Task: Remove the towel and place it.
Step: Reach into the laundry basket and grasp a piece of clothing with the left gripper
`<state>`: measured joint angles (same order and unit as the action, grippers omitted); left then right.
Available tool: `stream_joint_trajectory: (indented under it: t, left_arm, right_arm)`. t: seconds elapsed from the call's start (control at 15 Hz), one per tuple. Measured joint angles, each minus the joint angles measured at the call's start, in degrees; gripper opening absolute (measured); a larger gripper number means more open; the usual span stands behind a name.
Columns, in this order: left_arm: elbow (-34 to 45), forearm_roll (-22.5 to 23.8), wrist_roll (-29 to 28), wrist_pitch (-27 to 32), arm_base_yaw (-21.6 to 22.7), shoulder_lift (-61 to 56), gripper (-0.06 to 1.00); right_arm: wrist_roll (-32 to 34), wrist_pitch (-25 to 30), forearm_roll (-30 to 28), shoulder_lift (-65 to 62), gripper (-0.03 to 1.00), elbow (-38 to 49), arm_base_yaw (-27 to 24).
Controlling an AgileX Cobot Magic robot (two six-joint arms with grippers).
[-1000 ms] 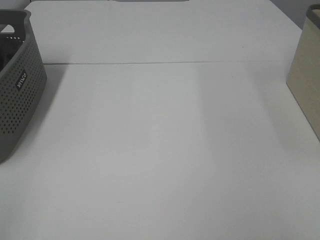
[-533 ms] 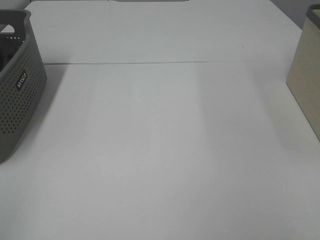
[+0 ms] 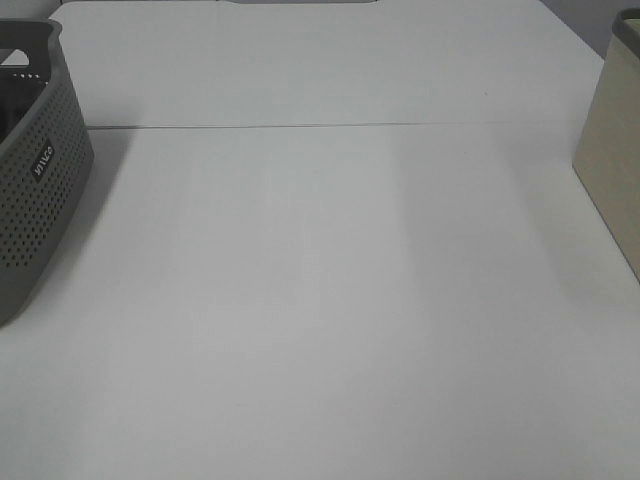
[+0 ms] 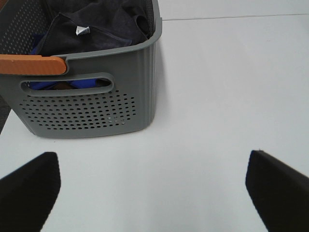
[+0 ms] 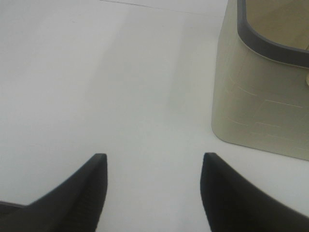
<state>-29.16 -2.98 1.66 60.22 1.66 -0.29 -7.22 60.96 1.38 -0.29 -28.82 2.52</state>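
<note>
A dark towel (image 4: 96, 26) with a small white tag lies heaped inside a grey perforated basket (image 4: 87, 108); something blue shows under it through the handle slot. The basket also stands at the left edge of the exterior high view (image 3: 35, 190). My left gripper (image 4: 154, 188) is open and empty, hovering over the white table a short way in front of the basket. My right gripper (image 5: 152, 181) is open and empty over the table, beside a beige bin (image 5: 263, 96). Neither gripper shows in the exterior high view.
The beige bin stands at the right edge of the exterior high view (image 3: 612, 160). The basket has an orange handle strip (image 4: 31, 64) on its near rim. A white table (image 3: 320, 300) with a seam line across it lies between the two containers.
</note>
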Motion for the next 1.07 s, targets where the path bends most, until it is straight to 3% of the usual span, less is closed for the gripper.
stream_joint_trajectory:
  t: [0.4,0.6,0.67,0.73,0.87,1.07]
  left_arm:
    - [0.0,-0.1,0.0,0.0,0.0,0.0,0.99]
    - [-0.6,-2.2,3.6,0.8,0.0,1.1,0.99]
    - [-5.2,-3.8,9.8,6.4,0.0,7.9,0.99]
    - [-8.6,-4.1,12.4,8.9,0.0,12.9,0.99]
    - [-14.7,-4.1,15.9,9.5,0.0,22.1,0.99]
    - [-28.0,-2.9,27.4,9.6,0.0,40.2,0.99]
  right_arm:
    - [0.0,0.0,0.0,0.0,0.57,0.0,0.0]
    - [0.0,0.0,0.0,0.0,0.57,0.0,0.0]
    - [0.0,0.0,0.0,0.0,0.57,0.0,0.0]
    - [0.0,0.0,0.0,0.0,0.57,0.0,0.0]
    - [0.0,0.0,0.0,0.0,0.57,0.0,0.0]
    - [0.0,0.0,0.0,0.0,0.57,0.0,0.0]
